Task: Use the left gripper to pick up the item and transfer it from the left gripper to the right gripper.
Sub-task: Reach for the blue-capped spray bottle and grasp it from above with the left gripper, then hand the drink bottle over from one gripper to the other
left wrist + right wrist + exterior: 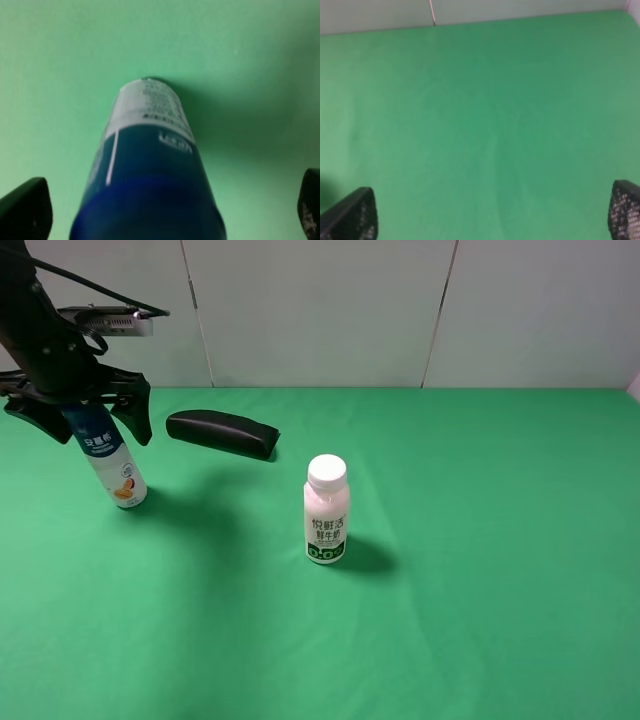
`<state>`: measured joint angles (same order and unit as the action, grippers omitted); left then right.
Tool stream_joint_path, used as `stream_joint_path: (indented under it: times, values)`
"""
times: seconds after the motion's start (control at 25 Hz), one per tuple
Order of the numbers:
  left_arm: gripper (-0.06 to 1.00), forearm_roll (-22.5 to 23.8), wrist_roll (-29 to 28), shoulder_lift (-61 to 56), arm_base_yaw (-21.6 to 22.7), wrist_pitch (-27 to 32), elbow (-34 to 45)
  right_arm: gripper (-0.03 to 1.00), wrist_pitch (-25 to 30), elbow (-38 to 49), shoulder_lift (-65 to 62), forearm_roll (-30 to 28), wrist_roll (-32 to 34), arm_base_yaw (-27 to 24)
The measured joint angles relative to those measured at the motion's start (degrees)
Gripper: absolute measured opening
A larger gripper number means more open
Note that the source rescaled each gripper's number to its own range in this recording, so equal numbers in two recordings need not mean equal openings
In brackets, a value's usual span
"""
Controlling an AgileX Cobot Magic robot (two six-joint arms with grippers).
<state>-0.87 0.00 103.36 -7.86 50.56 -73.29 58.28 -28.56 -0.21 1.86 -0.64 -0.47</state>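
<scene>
Cloth (500, 590) green; wall (320, 310) white, panelled; item (108, 455) far left.

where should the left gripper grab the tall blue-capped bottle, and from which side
Take the bottle by its blue upper label, just under the cap, coming straight down. It stands upright and slim, and the left gripper straddles its top, jaws open. That leaves the white lower body free for the right gripper.

the green table (480, 540) carries a black case (220, 432), a white-capped milk bottle (326, 515) and the tall item (112, 465).
</scene>
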Motion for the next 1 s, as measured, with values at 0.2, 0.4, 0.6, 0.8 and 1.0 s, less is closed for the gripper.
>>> stream_joint_path:
  times: [0.2,0.4,0.6,0.8,1.0]
  values:
    - [0.97,0.2,0.0,0.3,0.0,-0.2,0.2,1.0,0.0,0.0,0.0,0.0,0.0,0.0]
    - [0.61,0.5,0.0,0.3,0.0,-0.2,0.2,1.0,0.0,0.0,0.0,0.0,0.0,0.0]
    - [0.0,1.7,0.0,0.3,0.0,-0.3,0.2,1.0,0.0,0.0,0.0,0.0,0.0,0.0]
    - [0.0,1.6,0.0,0.3,0.0,-0.3,0.2,1.0,0.0,0.0,0.0,0.0,0.0,0.0]
    - [0.0,1.6,0.0,0.3,0.0,-0.3,0.2,1.0,0.0,0.0,0.0,0.0,0.0,0.0]
